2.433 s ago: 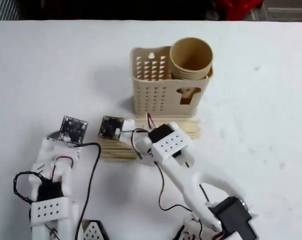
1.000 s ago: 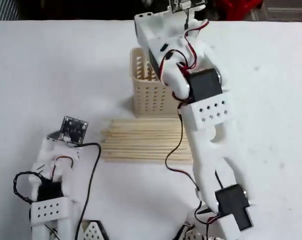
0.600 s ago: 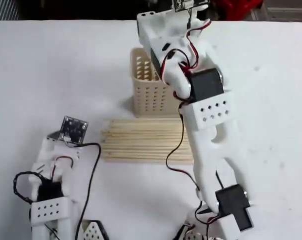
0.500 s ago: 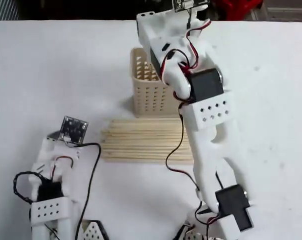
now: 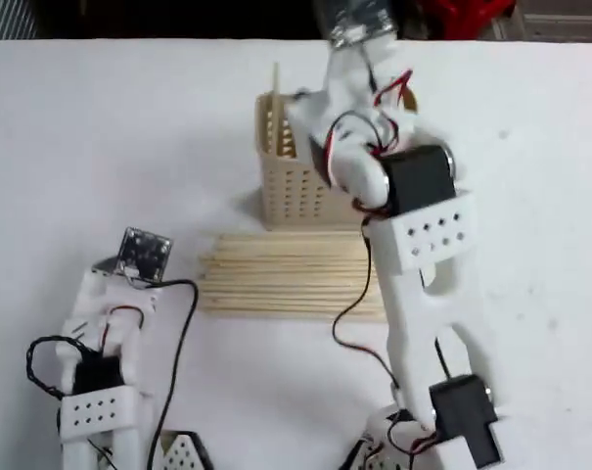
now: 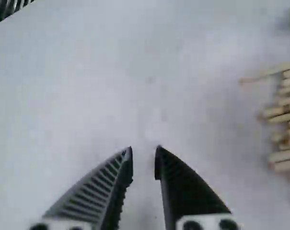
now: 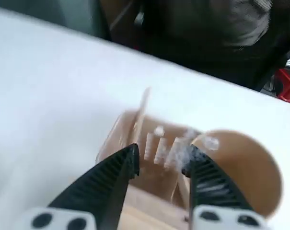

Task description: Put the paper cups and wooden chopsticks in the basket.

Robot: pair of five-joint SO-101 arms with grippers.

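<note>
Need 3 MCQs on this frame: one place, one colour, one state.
1. Where does the pile of pale wooden chopsticks lie relative to the beige perforated plastic basket?
A. inside it
B. on the white table, on the arms' side of it
C. across its rim

2. What colour is the round paper cup?
A. brown
B. blue
C. green

3. The right gripper is
A. shut on a cup
B. shut on a chopstick
C. open

Answers:
1 B, the sticks lie flat on the tabletop.
2 A, its inside shows brown.
3 C, its fingers stand apart, gripping nothing.
</note>
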